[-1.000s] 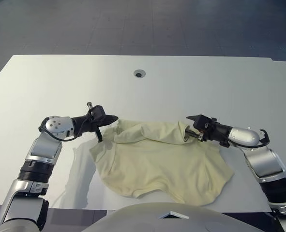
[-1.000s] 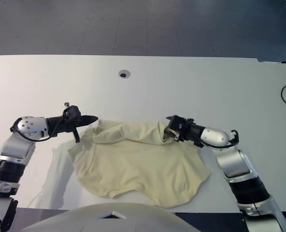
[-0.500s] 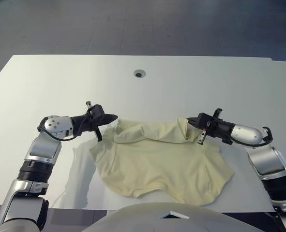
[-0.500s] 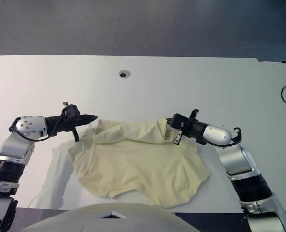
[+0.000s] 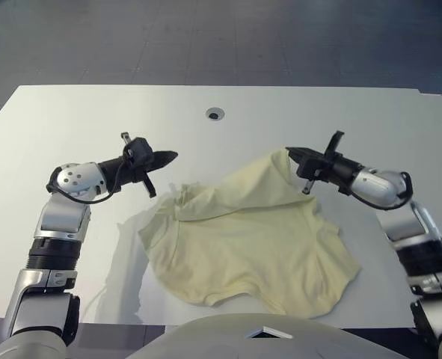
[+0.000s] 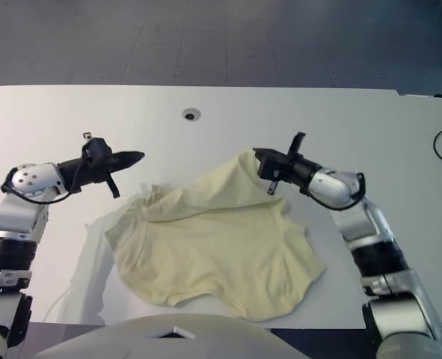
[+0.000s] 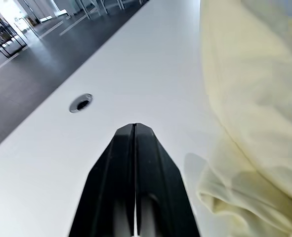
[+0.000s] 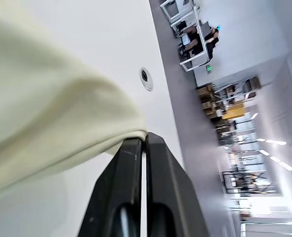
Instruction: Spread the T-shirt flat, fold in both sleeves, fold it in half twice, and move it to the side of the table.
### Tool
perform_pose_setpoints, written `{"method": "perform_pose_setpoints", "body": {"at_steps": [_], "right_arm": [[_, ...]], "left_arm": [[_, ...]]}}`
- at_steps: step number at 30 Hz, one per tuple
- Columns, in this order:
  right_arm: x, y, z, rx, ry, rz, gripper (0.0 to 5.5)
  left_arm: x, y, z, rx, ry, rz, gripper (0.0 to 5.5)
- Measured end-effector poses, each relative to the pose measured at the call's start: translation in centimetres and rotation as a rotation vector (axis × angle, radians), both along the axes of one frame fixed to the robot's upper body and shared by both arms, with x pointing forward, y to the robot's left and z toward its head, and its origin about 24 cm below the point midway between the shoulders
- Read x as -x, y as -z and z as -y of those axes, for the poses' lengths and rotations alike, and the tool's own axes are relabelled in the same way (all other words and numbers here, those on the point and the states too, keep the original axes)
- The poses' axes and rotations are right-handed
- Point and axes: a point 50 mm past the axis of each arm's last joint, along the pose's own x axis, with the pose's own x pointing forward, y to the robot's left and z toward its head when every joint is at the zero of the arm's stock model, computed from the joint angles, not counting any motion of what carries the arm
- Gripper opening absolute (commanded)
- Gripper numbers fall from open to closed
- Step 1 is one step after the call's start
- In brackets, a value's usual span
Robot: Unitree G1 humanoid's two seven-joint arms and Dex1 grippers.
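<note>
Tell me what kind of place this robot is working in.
Probably an open office or lab hall: a white table with a cable hole, grey floor tiles, desks farther off.

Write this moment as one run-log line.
right gripper: shut on shirt edge | left gripper: shut, empty, clear of shirt | shirt: crumpled

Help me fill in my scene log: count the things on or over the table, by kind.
T-shirt: 1
Grippers: 2 (left gripper, right gripper)
Table hole: 1
Total: 4
</note>
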Motion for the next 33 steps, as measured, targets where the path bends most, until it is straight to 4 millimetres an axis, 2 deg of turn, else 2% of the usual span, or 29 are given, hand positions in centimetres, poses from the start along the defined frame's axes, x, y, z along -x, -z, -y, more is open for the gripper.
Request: {"method": "perform_pose_setpoints", "body": {"at_steps": [5, 9, 11, 15, 17, 19, 22, 24, 28, 33], "right_arm": [[-4.6, -0.6, 0.8, 0.149, 0.063, 0.190, 0.01], [-7.3, -0.3, 1.5, 0.260, 0.170, 0.258, 0.01], [-8.3, 0.3, 2.1, 0.329, 0.243, 0.277, 0.01], [-8.4, 2.1, 2.8, 0.423, 0.302, 0.256, 0.01], [-8.2, 3.1, 3.0, 0.439, 0.322, 0.204, 0.32], [-7.9, 3.9, 3.0, 0.421, 0.336, 0.143, 0.63], [-7.7, 4.3, 2.7, 0.303, 0.366, 0.081, 1.04], [-7.9, 4.0, 3.0, 0.246, 0.404, 0.071, 1.36], [-8.0, 3.6, 4.3, 0.230, 0.501, 0.056, 1.93], [-7.7, 2.1, 7.8, 0.306, 0.620, 0.104, 2.72]], "left_arm": [[-0.8, -1.8, -0.4, 0.047, -0.040, 0.082, 0.00], [-0.5, -1.5, -0.2, 0.051, -0.020, 0.069, 0.00], [0.3, -0.5, 0.4, 0.050, 0.043, 0.026, 0.00], [2.3, 2.3, 1.6, 0.003, 0.177, -0.116, 0.00], [3.2, 4.2, 2.2, -0.035, 0.218, -0.186, 0.00], [4.0, 6.0, 3.0, -0.070, 0.253, -0.242, 0.00], [5.0, 8.1, 4.4, -0.082, 0.296, -0.306, 0.00], [5.3, 8.7, 4.8, -0.109, 0.314, -0.312, 0.00], [5.0, 8.7, 5.1, -0.172, 0.351, -0.268, 0.00], [5.7, 8.1, 4.4, -0.260, 0.420, -0.297, 0.00]]}}
